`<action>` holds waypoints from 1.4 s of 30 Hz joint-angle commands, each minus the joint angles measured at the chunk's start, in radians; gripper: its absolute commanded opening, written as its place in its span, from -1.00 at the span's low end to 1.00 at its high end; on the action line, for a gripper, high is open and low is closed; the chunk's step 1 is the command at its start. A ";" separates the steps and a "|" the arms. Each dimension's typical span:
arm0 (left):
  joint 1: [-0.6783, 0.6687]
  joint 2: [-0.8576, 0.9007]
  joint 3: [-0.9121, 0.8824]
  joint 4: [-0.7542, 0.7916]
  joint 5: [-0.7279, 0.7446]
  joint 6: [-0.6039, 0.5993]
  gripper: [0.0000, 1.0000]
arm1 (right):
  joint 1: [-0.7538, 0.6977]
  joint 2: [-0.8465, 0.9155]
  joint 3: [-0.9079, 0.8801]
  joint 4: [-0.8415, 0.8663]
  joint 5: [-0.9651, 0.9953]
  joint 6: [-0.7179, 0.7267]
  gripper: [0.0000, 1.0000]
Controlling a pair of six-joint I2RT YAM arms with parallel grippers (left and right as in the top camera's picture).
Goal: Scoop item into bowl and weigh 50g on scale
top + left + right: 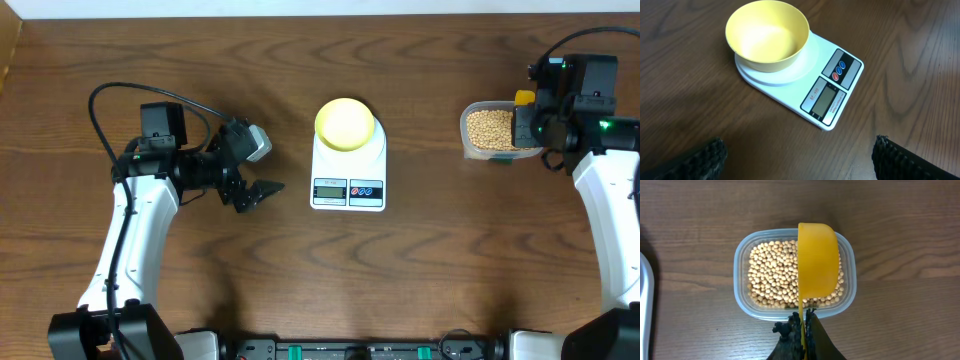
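Right wrist view: we log right jaws clamped on the yellow scoop [817, 262] by its handle, its cup straight ahead over soybeans [771, 275] in tub [741, 255]. Empty bowl [345, 122] sits on scale [348, 190], leftward; left jaws wide, idle.

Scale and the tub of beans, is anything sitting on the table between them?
Nothing. In the overhead view, only bare wooden table separates the scale from the tub.

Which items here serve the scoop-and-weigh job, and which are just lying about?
In use: beans, clear tub, yellow scoop gripped by the right hand, bowl, scale.
Lying about: no loose items visible; the open left hand holds nothing, beside the scale.
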 commanded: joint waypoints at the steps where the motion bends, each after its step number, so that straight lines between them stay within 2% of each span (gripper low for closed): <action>1: -0.002 -0.001 0.001 -0.002 0.008 -0.005 0.89 | -0.004 0.008 0.001 -0.004 -0.018 0.008 -0.98; 14: -0.002 -0.001 0.001 -0.002 0.008 -0.005 0.89 | -0.004 0.008 0.001 -0.023 -0.059 0.008 -0.98; 22: -0.002 -0.001 0.001 -0.002 0.008 -0.005 0.89 | -0.004 0.008 0.001 -0.017 -0.154 0.007 -0.98; 33: -0.002 -0.001 0.001 -0.002 0.008 -0.005 0.89 | -0.004 0.008 0.001 0.105 -0.216 -0.011 -0.98; 42: -0.002 -0.001 0.001 0.019 0.009 -0.005 0.89 | -0.004 0.008 0.001 0.296 -0.285 -0.026 -0.98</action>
